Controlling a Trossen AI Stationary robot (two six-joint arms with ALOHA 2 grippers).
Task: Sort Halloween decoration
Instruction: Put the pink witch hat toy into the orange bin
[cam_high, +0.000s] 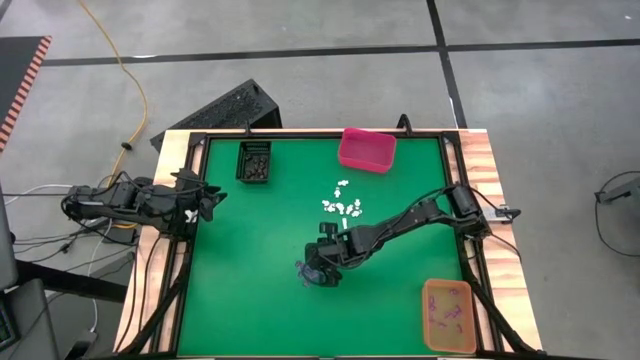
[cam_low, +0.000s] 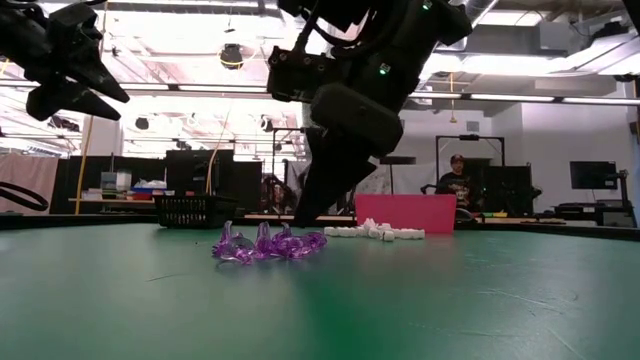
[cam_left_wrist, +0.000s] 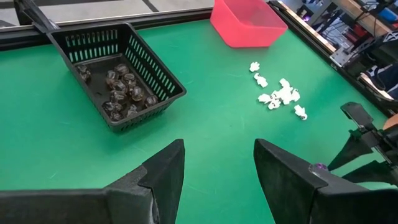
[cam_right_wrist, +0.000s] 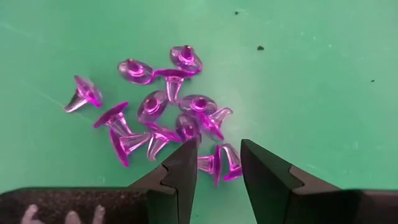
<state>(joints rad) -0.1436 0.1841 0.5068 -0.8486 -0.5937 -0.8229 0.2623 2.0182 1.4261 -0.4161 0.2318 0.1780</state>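
From the overhead camera, I have the left gripper (cam_high: 207, 203) parked at the left edge of the desk (cam_high: 260, 310), fingers spread and holding nothing; in its wrist view the two fingers (cam_left_wrist: 163, 174) stand well apart over bare green. Just right of it, in the upper left of the mat, sits the black bin (cam_high: 254, 162) with dark trinkets (cam_left_wrist: 121, 90) piled inside.

Moving right, the right gripper (cam_high: 318, 272) is down low at the centre of the overhead frame, over the purple trinkets (cam_right_wrist: 163, 112). Its fingers are partly parted and nothing is clamped; in the wrist view two purple pieces lie in the gap between the fingertips, the rest of the cluster fanned out just beyond them. Whether a fingertip touches either piece I cannot tell. In the low view the purple heap (cam_low: 266, 243) lies on the mat at the foot of the gripper.

Above it in the overhead frame, the white trinkets (cam_high: 342, 204) are scattered mid-desk, below the pink bin (cam_high: 366, 149). The orange bin (cam_high: 449, 315), lower right, holds a few purple pieces.
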